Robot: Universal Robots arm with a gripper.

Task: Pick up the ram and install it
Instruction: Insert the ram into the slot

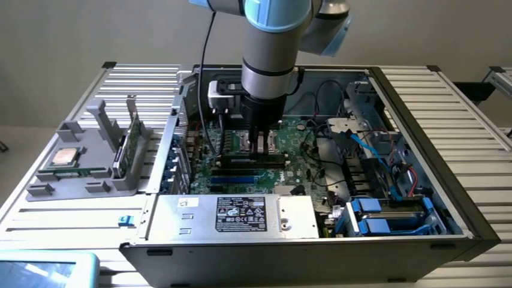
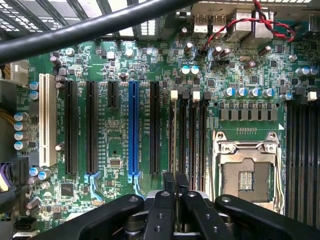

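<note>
A robotics lab or test workshop: a robot arm (image 1: 270, 60) works inside an open desktop computer case (image 1: 304, 261) on an aluminium-slat table (image 1: 472, 120), beside a grey parts fixture (image 1: 48, 192).

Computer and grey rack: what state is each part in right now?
Pincer: shut, tips at the memory slots; what it grips, I can't tell.
Case: open on top.
Processor socket: empty.
Blue slot: empty.
Processor chip: lying flat in the rack.
Green card: standing on edge in the rack.
</note>
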